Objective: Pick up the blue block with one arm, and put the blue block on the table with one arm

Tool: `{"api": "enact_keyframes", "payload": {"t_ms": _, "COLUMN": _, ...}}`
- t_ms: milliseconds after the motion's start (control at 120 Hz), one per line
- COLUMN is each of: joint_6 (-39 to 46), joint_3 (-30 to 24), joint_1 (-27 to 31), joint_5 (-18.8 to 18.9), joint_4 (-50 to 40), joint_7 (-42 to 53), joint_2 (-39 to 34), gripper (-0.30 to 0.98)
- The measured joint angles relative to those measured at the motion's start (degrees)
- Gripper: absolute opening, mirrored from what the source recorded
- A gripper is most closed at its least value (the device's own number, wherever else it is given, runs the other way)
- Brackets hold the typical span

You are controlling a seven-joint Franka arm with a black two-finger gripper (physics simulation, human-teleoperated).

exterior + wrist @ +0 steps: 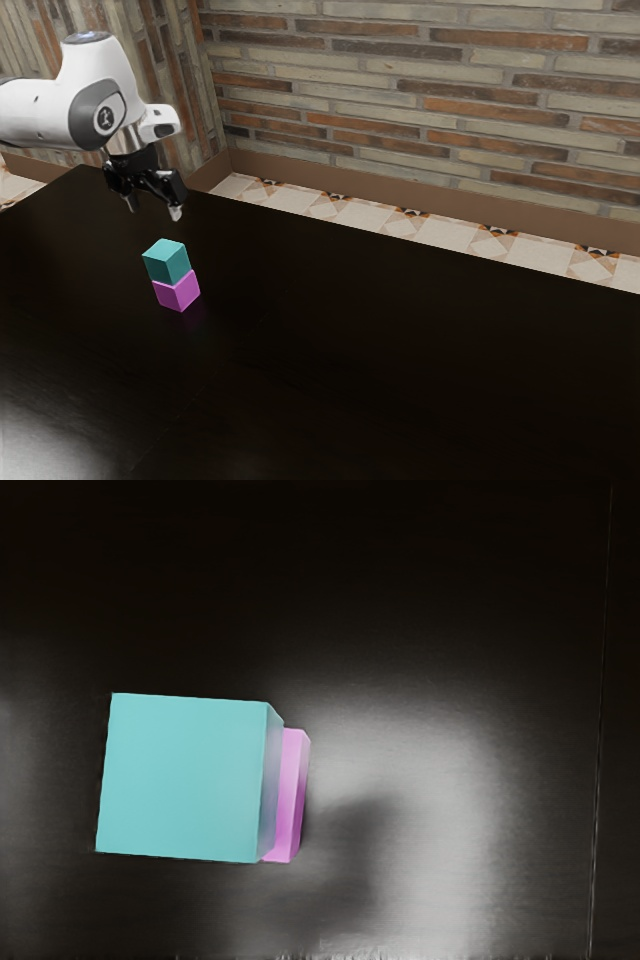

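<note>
On the dark table [400, 350], the blue block [166, 264] sat on top of the pink block [178, 293], while my gripper [153, 210] hung higher, apart from both, its fingers spread wide.

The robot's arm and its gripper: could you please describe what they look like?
The arm is glossy white with smooth, rounded links. One joint has a grey cover with a small, round, dark marking. The gripper is black, with two slim fingers ending in pale tips.

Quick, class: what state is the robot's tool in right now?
Tool: open, its fingers apart, holding nothing.
</note>
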Motion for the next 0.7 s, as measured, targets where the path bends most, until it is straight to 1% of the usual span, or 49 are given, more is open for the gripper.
{"api": "enact_keyframes", "payload": {"t_ms": 83, "joint_6": -0.01, "joint_3": -0.05, "joint_1": 2.04, "joint_5": 0.11, "joint_4": -0.75, "joint_7": 1.25, "joint_2": 0.00, "gripper": 0.69}}
{"api": "enact_keyframes", "payload": {"t_ms": 167, "joint_6": 0.31, "joint_3": -0.14, "joint_1": 3.31, "joint_5": 0.18, "joint_4": -3.64, "joint_7": 2.46, "joint_2": -0.76, "gripper": 0.69}}
{"api": "enact_keyframes", "payload": {"t_ms": 258, "joint_6": 1.57, "joint_3": -0.18, "joint_1": 3.94, "joint_5": 0.24, "joint_4": -7.82, "joint_7": 3.66, "joint_2": -1.76, "gripper": 0.69}}
{"api": "enact_keyframes", "payload": {"t_ms": 350, "joint_6": 2.49, "joint_3": -0.17, "joint_1": 4.39, "joint_5": 0.28, "joint_4": -8.94, "joint_7": 4.67, "joint_2": -1.69, "gripper": 0.69}}
{"api": "enact_keyframes", "payload": {"t_ms": 500, "joint_6": 3.33, "joint_3": -0.02, "joint_1": 5.14, "joint_5": 0.29, "joint_4": -8.20, "joint_7": 6.02, "joint_2": 0.03, "gripper": 0.69}}
{"api": "enact_keyframes", "payload": {"t_ms": 625, "joint_6": 3.58, "joint_3": 0.01, "joint_1": 5.68, "joint_5": 0.07, "joint_4": -3.06, "joint_7": 6.91, "joint_2": 4.69, "gripper": 0.69}}
{"api": "enact_keyframes", "payload": {"t_ms": 700, "joint_6": 3.72, "joint_3": 0.00, "joint_1": 5.65, "joint_5": -1.38, "joint_4": -0.79, "joint_7": 7.33, "joint_2": 7.40, "gripper": 0.69}}
